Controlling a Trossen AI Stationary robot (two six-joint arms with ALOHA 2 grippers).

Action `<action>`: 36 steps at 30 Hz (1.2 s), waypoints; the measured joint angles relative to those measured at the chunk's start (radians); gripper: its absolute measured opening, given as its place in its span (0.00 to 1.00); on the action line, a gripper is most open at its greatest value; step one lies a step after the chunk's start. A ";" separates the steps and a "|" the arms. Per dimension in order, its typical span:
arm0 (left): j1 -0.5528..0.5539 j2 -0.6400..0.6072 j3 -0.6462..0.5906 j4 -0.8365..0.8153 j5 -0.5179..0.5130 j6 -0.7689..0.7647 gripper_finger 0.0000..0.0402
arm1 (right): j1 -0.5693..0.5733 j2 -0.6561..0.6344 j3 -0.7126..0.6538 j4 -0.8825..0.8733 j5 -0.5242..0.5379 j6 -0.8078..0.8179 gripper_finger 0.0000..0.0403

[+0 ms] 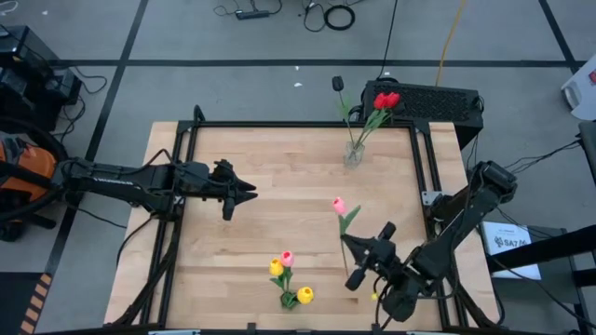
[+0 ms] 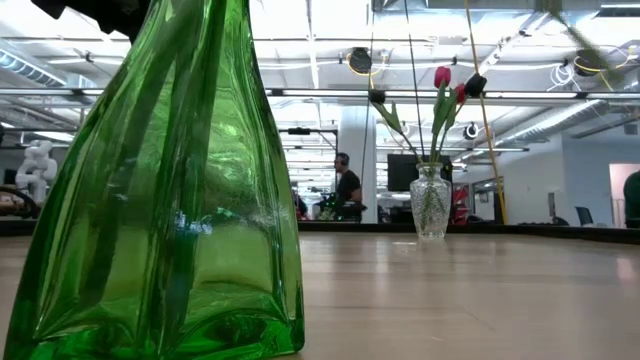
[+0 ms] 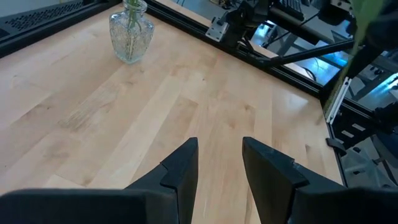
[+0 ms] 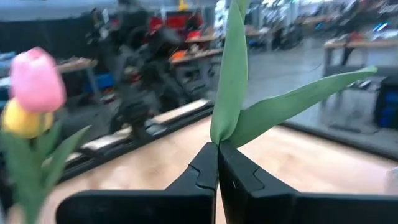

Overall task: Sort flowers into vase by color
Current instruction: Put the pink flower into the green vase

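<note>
My left end effector [image 1: 244, 193] hovers over the left part of the pale wooden plank surface [image 1: 279, 167], its two dark fingers [image 3: 183, 168] parted with nothing between them, pointing toward the middle. Near the front edge stands a green glass vase [image 1: 291, 300] holding two yellow artificial tulips [image 1: 277, 268] and one pink tulip [image 1: 288, 258]. Further right, my right end effector [image 1: 368, 249] is clamped tight on the thin green stem of a pink-headed artificial tulip [image 1: 339, 206], gripping just below where its long green leaves [image 4: 236, 93] branch off, the head lifted above the surface and pointing toward the far side. At the far edge, right of centre, a clear glass vase [image 1: 353, 154] holds red tulips [image 1: 386, 100] and a black tulip [image 1: 338, 84]
</note>
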 joint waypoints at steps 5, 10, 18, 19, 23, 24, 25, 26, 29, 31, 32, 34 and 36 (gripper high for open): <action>0.000 0.000 0.000 0.000 0.004 0.000 0.33 | -0.048 0.003 0.000 0.267 -0.188 -0.283 0.00; 0.000 0.000 0.000 -0.001 0.036 0.002 0.33 | -0.111 -0.009 0.000 0.595 -0.365 -0.727 0.00; 0.000 0.000 0.000 -0.003 0.087 0.028 0.33 | -0.195 -0.068 0.001 0.850 -0.597 -1.155 0.00; 0.000 0.000 0.000 -0.003 0.087 0.028 0.33 | -0.201 -0.078 0.000 0.845 -0.614 -1.169 0.00; 0.000 0.000 0.000 -0.003 0.106 0.028 0.33 | -0.225 -0.147 -0.047 0.839 -0.664 -1.198 0.00; 0.000 0.000 0.000 -0.002 0.110 0.027 0.33 | -0.230 -0.174 -0.076 0.851 -0.669 -1.178 0.00; 0.000 0.000 0.000 -0.002 0.113 0.025 0.33 | -0.235 -0.202 -0.116 0.877 -0.671 -1.153 0.00; 0.000 0.000 0.000 -0.002 0.116 0.020 0.33 | -0.240 -0.232 -0.161 0.912 -0.680 -1.134 0.00; 0.000 0.000 0.000 -0.002 0.136 0.019 0.33 | -0.244 -0.320 -0.328 1.078 -0.736 -1.094 0.00; 0.000 0.000 0.000 -0.002 0.139 0.019 0.33 | -0.243 -0.358 -0.446 1.229 -0.752 -1.045 0.00; 0.000 0.000 0.000 -0.003 0.139 0.020 0.33 | -0.243 -0.367 -0.499 1.311 -0.779 -1.008 0.00; 0.000 0.000 0.000 -0.002 0.139 0.020 0.33 | -0.244 -0.363 -0.580 1.464 -0.882 -0.930 0.00; 0.000 0.000 0.000 -0.002 0.138 0.020 0.33 | -0.239 -0.322 -0.608 1.563 -0.966 -0.874 0.00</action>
